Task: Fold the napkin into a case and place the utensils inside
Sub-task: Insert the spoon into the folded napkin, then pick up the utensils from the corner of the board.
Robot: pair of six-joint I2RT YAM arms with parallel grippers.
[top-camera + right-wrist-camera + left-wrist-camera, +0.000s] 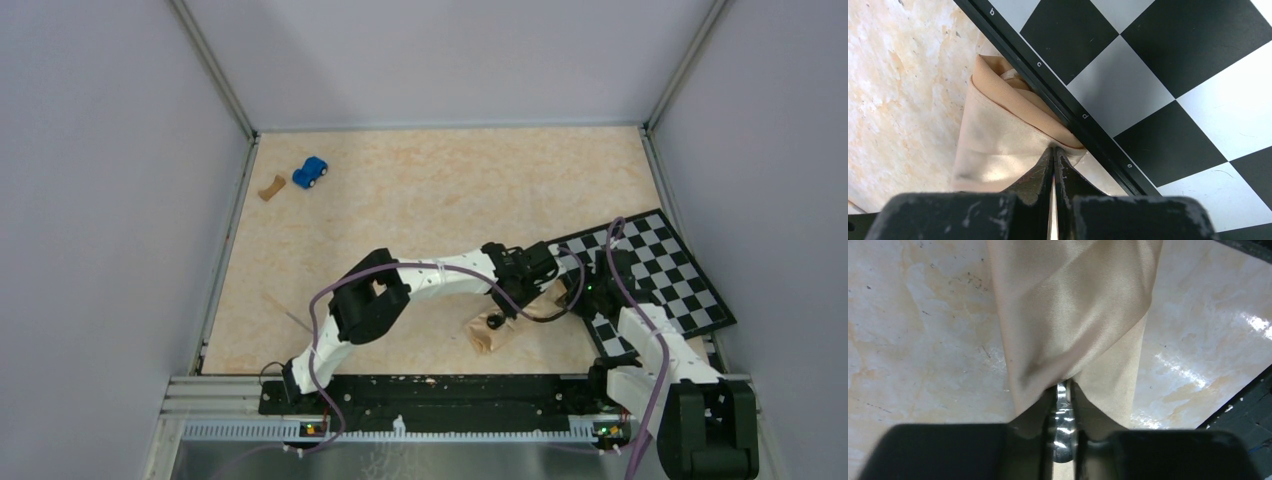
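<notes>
The tan-orange napkin lies folded into a narrow case beside the checkerboard's left edge. My left gripper is over its far end. In the left wrist view the left gripper is slightly open around a shiny metal utensil, whose far end is hidden in a fold of the napkin. In the right wrist view my right gripper is shut on the napkin's edge, right next to the checkerboard's black rim. A thin, straight piece, perhaps another utensil, lies on the table at the left.
A small blue toy car and a brown curved scrap sit at the far left of the table. The checkerboard lies tilted at the right. Grey walls enclose the table on three sides.
</notes>
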